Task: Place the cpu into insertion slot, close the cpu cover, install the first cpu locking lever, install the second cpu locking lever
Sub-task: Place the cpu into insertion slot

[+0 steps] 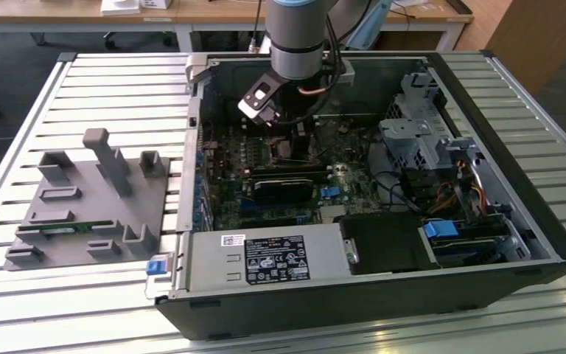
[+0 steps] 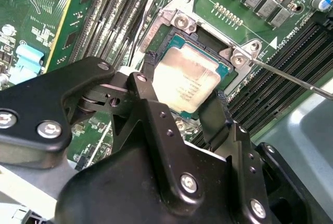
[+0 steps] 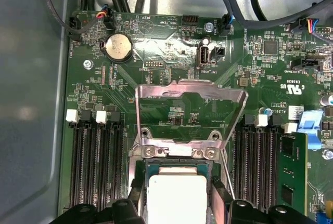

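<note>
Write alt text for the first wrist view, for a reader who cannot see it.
The cpu sits in its socket on a green motherboard, with the gripper straddling it. Hinged at the socket's edge, the cpu cover stands raised open, and black memory slots flank the socket on both sides.

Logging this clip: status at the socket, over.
End effector low over cpu. It sits in socket; cover up, lever free. No obstruction seen.
</note>
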`<state>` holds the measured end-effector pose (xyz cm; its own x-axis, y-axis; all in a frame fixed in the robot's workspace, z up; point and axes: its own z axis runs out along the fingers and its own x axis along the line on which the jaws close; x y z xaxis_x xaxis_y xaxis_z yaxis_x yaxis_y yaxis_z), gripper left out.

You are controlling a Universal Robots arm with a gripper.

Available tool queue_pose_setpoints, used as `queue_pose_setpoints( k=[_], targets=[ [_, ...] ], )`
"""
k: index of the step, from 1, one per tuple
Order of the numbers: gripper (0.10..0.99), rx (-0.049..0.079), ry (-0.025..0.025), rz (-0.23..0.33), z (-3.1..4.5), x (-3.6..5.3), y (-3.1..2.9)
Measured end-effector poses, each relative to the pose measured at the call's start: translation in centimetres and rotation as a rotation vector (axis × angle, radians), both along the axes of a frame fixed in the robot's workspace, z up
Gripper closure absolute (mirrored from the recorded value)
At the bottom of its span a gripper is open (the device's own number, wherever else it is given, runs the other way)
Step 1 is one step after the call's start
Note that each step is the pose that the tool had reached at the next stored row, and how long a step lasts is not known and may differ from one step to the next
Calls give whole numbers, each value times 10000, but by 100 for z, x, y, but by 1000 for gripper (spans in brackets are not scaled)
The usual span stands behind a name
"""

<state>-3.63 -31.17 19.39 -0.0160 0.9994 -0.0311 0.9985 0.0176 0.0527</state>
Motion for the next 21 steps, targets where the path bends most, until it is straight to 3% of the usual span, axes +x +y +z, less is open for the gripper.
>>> queue_pose_setpoints(
  k=[21],
  targets=[
    [475,71,-1,-4,-3,0,17]
  ],
)
